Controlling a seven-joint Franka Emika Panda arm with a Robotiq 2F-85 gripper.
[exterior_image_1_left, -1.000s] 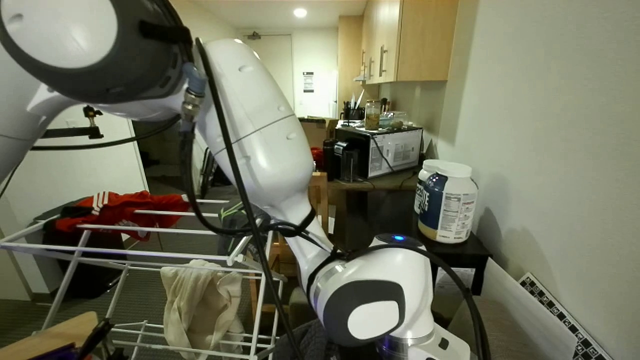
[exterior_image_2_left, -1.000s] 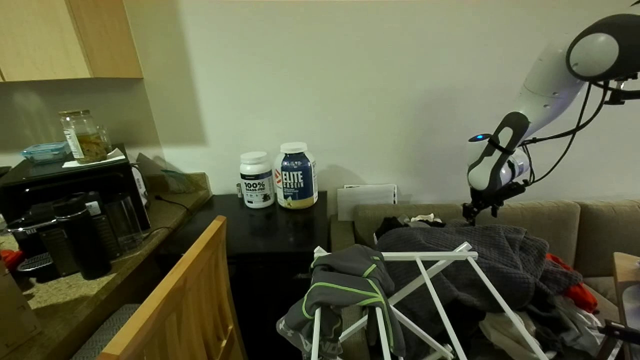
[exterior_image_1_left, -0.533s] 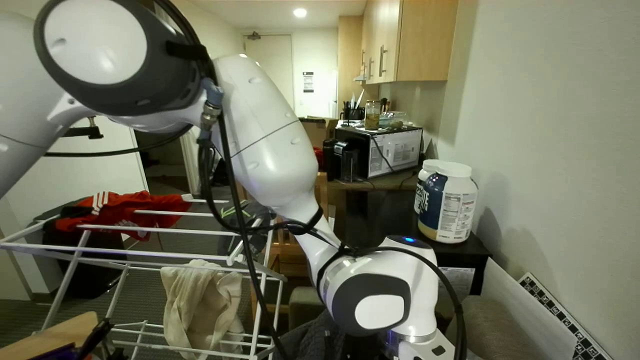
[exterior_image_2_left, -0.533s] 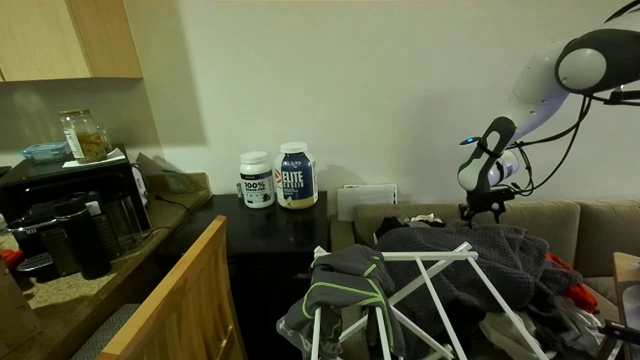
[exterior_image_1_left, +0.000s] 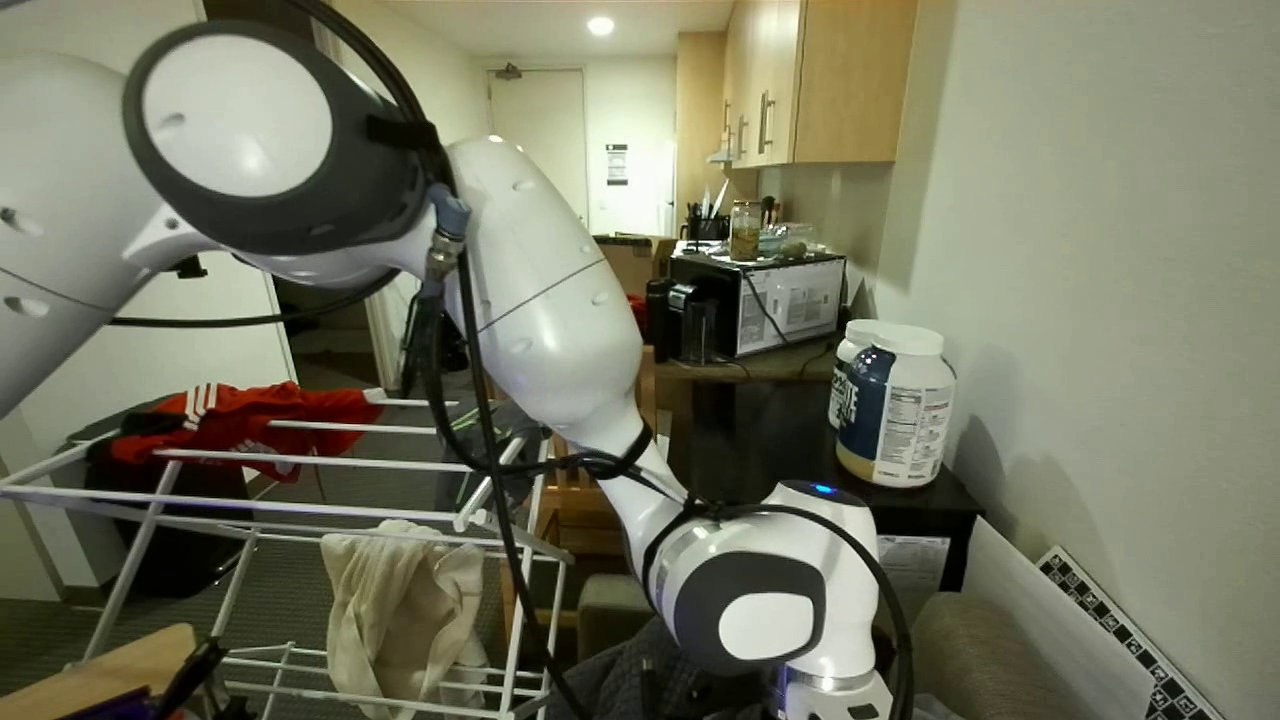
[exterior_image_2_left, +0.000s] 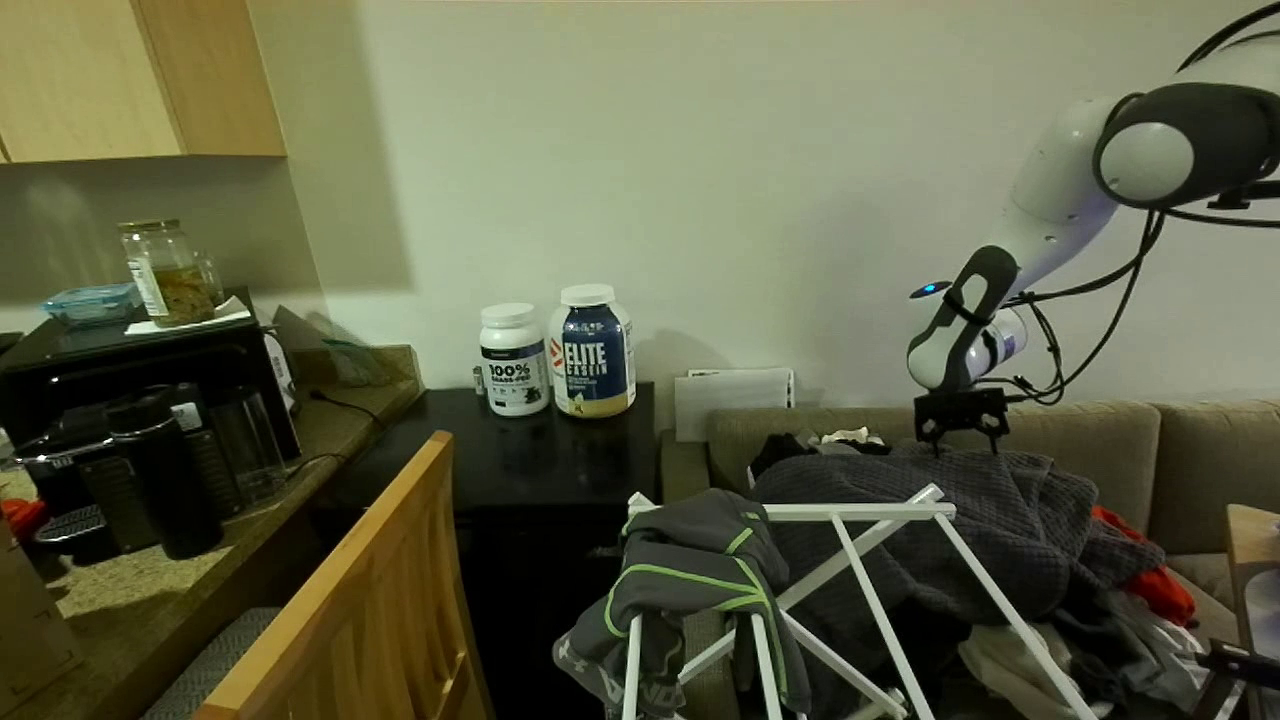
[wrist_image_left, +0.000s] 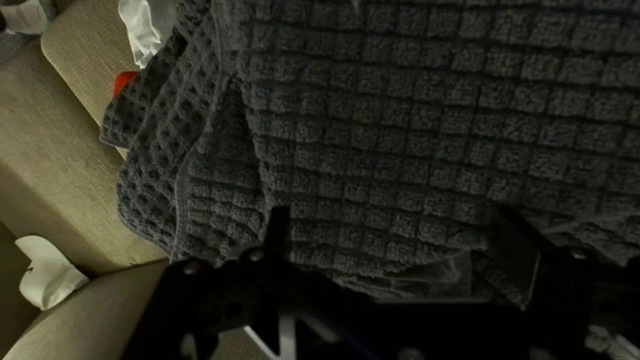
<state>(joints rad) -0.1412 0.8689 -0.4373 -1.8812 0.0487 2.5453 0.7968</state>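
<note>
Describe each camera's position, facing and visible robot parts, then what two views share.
Exterior view: near the arm, facing kitchen cabinets; only arm shows.
Exterior view: behind the chair, facing sofa and wall; arm, claw show.
Wrist view: on the wrist, facing gray cloth below; claw's fingers show.
Both exterior views share the arm, white rack and blue-labelled tub.

In both exterior views you have two lidded tubs, a white tub (exterior_image_2_left: 515, 375) and a blue-labelled tub (exterior_image_2_left: 593, 355), upright just beside each other on a black table (exterior_image_2_left: 530, 465). On the counter (exterior_image_2_left: 110, 605) you see a microwave (exterior_image_1_left: 795, 300) with a glass jar (exterior_image_2_left: 168, 275) (partly filled with something brownish) on top. A wooden chair (exterior_image_2_left: 385, 565) stands near the counter; wall cabinets (exterior_image_1_left: 850, 85) hang above.
</note>
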